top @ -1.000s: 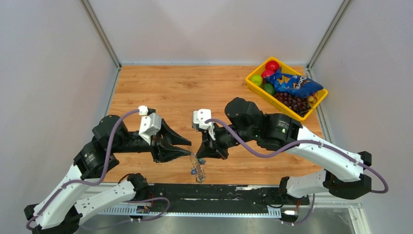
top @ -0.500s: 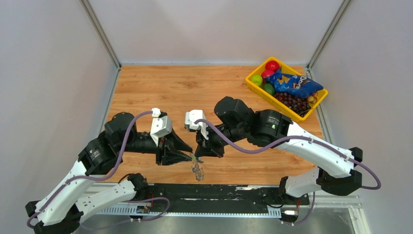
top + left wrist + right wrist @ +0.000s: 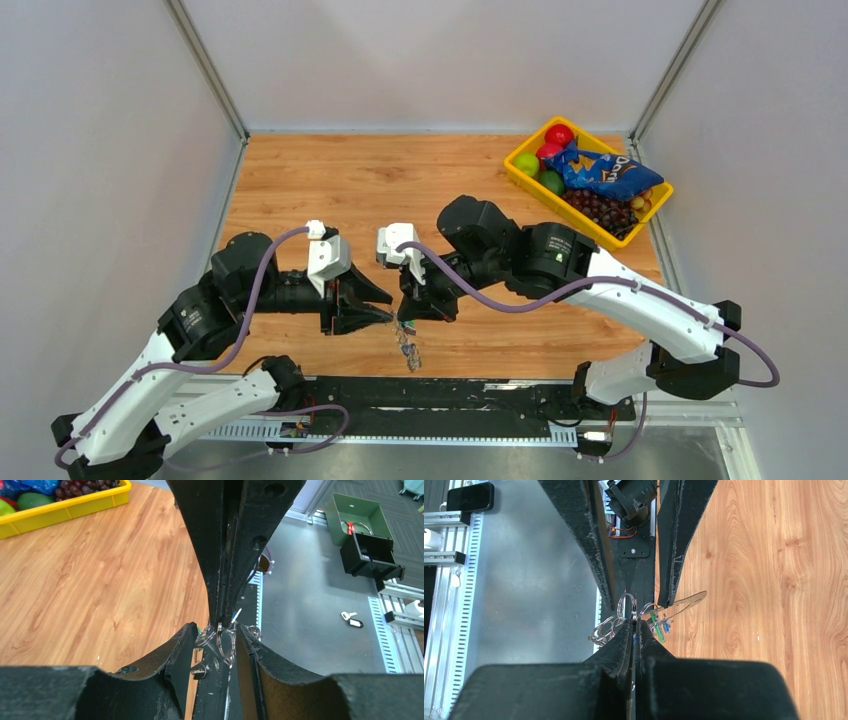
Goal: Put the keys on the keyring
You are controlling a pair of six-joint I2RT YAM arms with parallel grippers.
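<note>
My right gripper (image 3: 410, 316) is shut on the keyring (image 3: 626, 605), a thin silver ring, and holds it above the table's near edge. More silver rings and chain links (image 3: 606, 628) hang beside its tips. Small keys with green and blue caps (image 3: 658, 626) dangle from the bunch, which also shows in the top view (image 3: 405, 346). My left gripper (image 3: 386, 311) is open, its two fingers on either side of the ring (image 3: 225, 642) and of the right gripper's tips (image 3: 220, 622). In the right wrist view the left gripper (image 3: 638, 604) comes down from the top.
A yellow tray (image 3: 520, 175) with fruit, grapes and a blue chip bag stands at the back right. The black rail (image 3: 450, 395) and grey metal shelf run along the near edge, right under the grippers. A green box (image 3: 357, 515) sits off the table.
Both arms have hardly moved sideways. My left gripper has come down a little, its open fingers now straddle the ring, and my right gripper has stayed nearly in place with the bunch.
</note>
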